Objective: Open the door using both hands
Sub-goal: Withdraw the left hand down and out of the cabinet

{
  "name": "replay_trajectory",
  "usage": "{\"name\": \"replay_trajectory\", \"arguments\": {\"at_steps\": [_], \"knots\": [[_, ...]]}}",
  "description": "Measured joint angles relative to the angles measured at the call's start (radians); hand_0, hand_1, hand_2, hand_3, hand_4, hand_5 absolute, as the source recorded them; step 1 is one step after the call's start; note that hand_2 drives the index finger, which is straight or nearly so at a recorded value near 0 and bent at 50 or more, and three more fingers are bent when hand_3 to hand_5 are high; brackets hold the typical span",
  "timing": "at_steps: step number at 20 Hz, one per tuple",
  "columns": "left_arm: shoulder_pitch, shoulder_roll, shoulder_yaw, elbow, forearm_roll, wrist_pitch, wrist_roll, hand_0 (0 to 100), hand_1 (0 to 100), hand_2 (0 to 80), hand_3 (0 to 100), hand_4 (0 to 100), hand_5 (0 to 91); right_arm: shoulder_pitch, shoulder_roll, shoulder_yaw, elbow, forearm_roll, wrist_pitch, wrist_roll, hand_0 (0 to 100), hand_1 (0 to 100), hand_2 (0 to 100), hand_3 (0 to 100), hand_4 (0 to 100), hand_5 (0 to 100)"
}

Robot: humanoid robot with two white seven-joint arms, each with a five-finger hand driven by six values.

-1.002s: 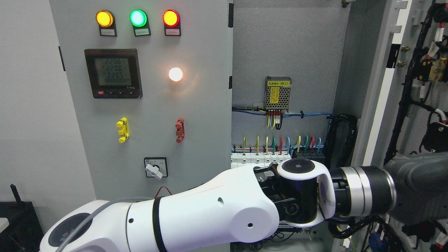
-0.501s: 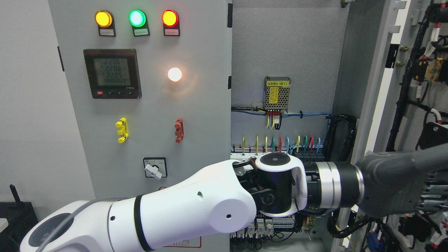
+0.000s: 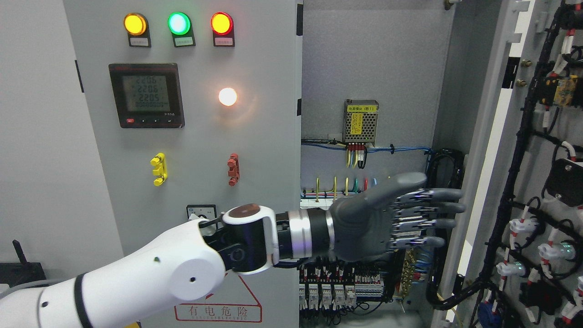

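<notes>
The cabinet's right door (image 3: 537, 136) stands swung open at the picture's right, its inner face carrying black cable looms and small parts. My left hand (image 3: 410, 214), dark grey, reaches across from the lower left on a white arm (image 3: 150, 278). Its fingers (image 3: 437, 209) are stretched out flat toward the door's inner edge and hold nothing. The hand hovers in front of the open compartment (image 3: 373, 91), a short gap left of the door edge. The closed left door (image 3: 191, 114) carries lamps, a meter and a switch. No right arm shows.
Inside the compartment are a small power supply (image 3: 361, 120), coloured wires and rows of terminal blocks (image 3: 337, 287). A black cable bundle (image 3: 448, 182) hangs by the hinge side. A warning label (image 3: 218, 310) sits low on the left door. A dark object (image 3: 23, 273) stands at lower left.
My left arm has drawn back to the left; the hand, earlier partly out of sight past the right edge, now shows in front of the compartment with fingers extended. The right door stays open.
</notes>
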Motion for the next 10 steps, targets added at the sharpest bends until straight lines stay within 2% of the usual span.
{"name": "replay_trajectory", "arguments": {"at_steps": [3,10], "knots": [[0.084,0.129,0.029,-0.048,-0.002,0.001,-0.018,12,39,0.0,0,0,0.0,0.000,0.000,0.000,0.000,0.000,0.000,0.000,12,39,0,0,0,0],[0.291,0.403,0.107,-0.119,-0.033,0.002,-0.145,12,39,0.0,0,0,0.0,0.000,0.000,0.000,0.000,0.000,0.000,0.000,12,39,0,0,0,0]]}}
